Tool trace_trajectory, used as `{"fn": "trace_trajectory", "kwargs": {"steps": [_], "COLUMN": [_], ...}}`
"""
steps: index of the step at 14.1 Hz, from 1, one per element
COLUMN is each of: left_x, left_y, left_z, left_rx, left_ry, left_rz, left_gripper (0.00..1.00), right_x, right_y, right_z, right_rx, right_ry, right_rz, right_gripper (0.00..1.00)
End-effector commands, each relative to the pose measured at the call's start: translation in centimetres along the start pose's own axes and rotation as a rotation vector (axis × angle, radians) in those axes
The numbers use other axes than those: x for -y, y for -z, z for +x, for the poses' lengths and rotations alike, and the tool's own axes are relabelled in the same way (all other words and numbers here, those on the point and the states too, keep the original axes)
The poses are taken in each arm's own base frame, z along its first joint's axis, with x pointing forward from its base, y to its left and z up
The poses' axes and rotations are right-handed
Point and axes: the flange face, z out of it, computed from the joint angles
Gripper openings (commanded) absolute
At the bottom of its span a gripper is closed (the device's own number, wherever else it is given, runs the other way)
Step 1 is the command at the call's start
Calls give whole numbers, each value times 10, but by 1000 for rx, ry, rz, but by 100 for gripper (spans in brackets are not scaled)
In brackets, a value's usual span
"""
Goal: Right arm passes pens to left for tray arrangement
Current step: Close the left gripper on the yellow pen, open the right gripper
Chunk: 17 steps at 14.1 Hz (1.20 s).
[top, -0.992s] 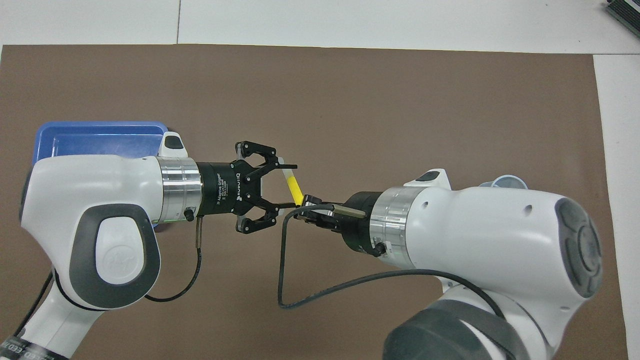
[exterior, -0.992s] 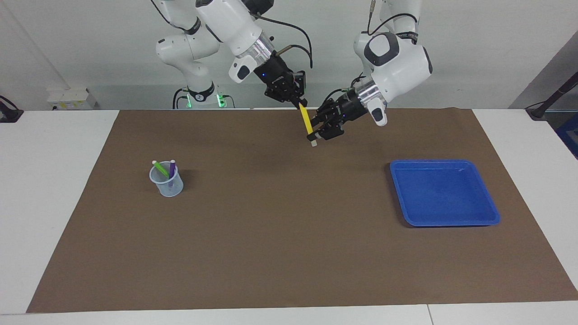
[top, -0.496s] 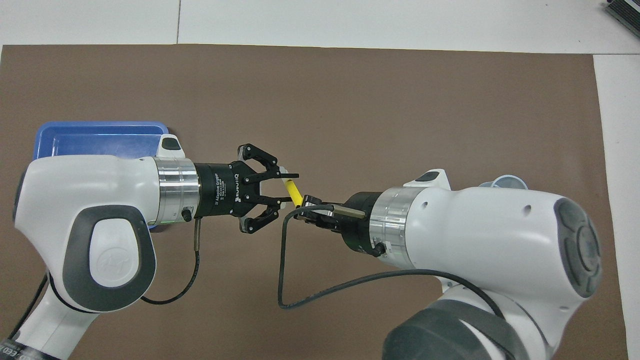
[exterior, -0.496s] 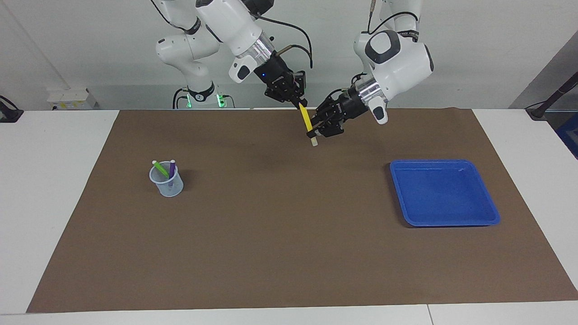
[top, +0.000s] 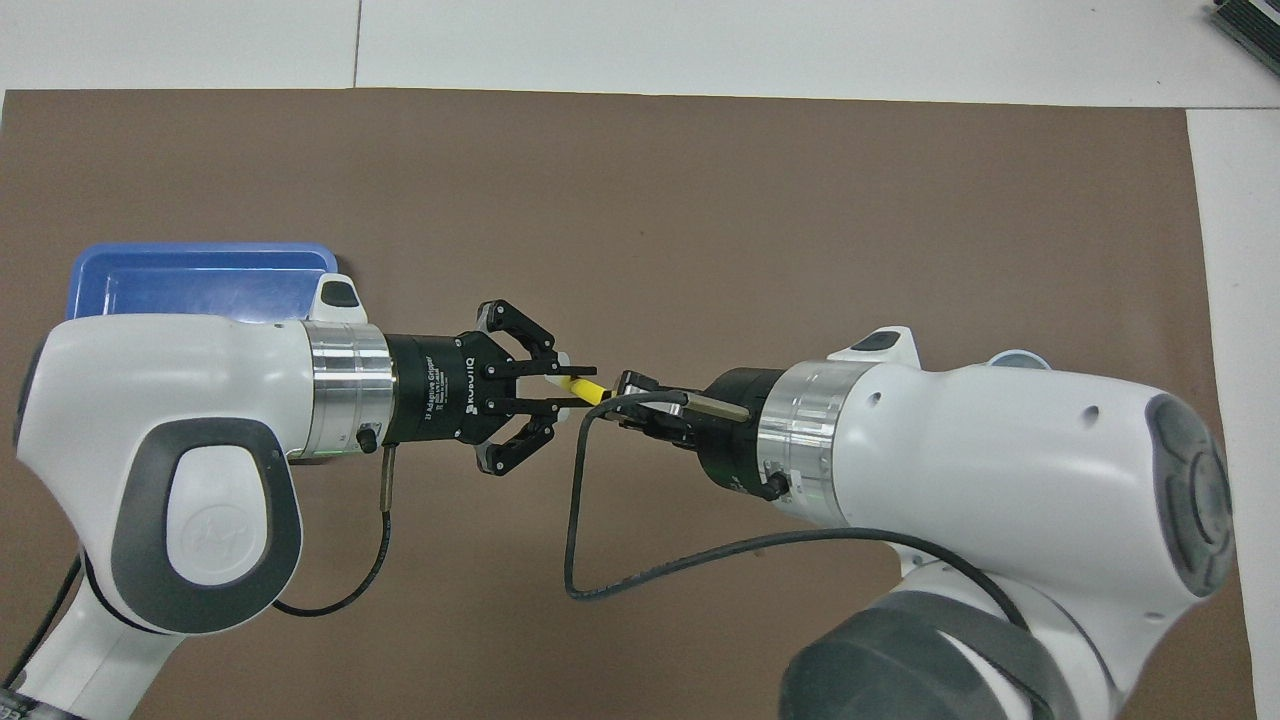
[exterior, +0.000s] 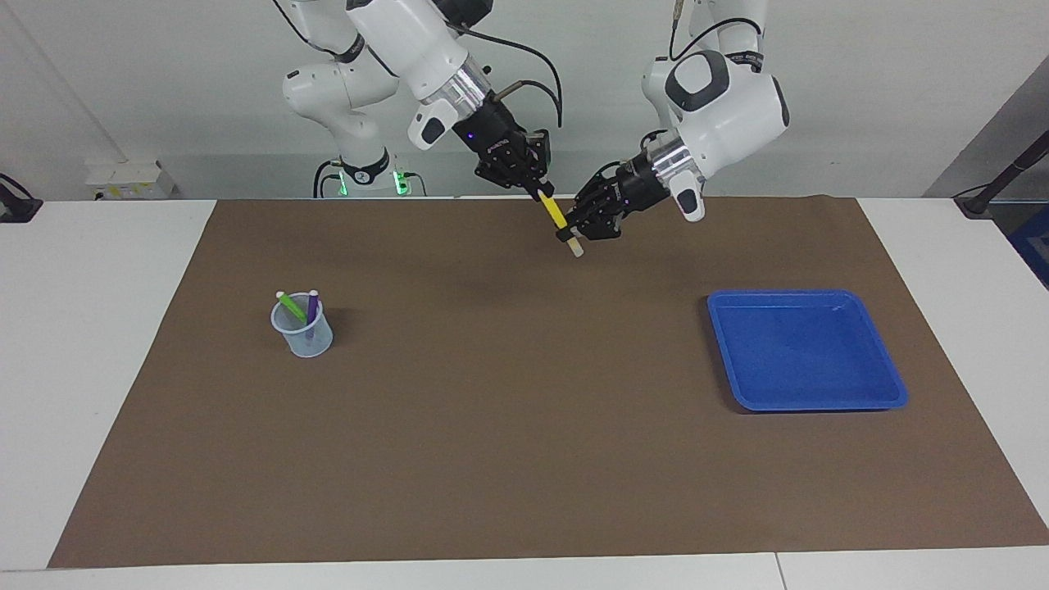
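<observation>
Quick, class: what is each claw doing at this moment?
Left claw: closing on the lower part of the yellow pen, up over the mat.
Right claw: closed on the pen's upper end.

Clear cup [exterior: 302, 333], brown mat [exterior: 492, 426]

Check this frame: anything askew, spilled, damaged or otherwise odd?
Nothing stands out. The yellow pen hangs tilted in the air over the mat, with the right gripper shut on it and the left gripper still closing around it. The green pen and purple pen stand in the cup; the tray lies flat.
</observation>
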Motion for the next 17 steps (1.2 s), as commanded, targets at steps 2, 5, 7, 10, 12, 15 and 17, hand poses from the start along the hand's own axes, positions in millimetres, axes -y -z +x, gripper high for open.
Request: {"fn": "trace_trajectory", "kwargs": {"steps": [2, 5, 7, 10, 12, 15, 17], "left_x": [3, 4, 4, 4, 5, 7, 10], "left_y": [13, 12, 13, 13, 13, 11, 10], "left_z": [-9, -10, -10, -11, -11, -11, -10], "left_rx": [17, 15, 16, 0, -6, -32, -38], "left_ry": [11, 6, 6, -20, -54, -122, -210], "left_rz": [-5, -1, -3, 2, 17, 43, 74], "left_gripper": [0, 0, 0, 0, 0, 0, 0], "right_x": [-3, -4, -4, -5, -10, -33, -62], "right_y": [-5, -4, -3, -2, 1, 19, 38], "right_z": [-12, -10, -7, -4, 5, 38, 70], "right_rx": [21, 18, 15, 11, 0, -41, -87], "right_ry": [1, -7, -12, -17, -29, -79, -138], "right_rz": [-11, -12, -9, -9, -9, -11, -28], "right_gripper": [0, 70, 100, 100, 100, 100, 100]}}
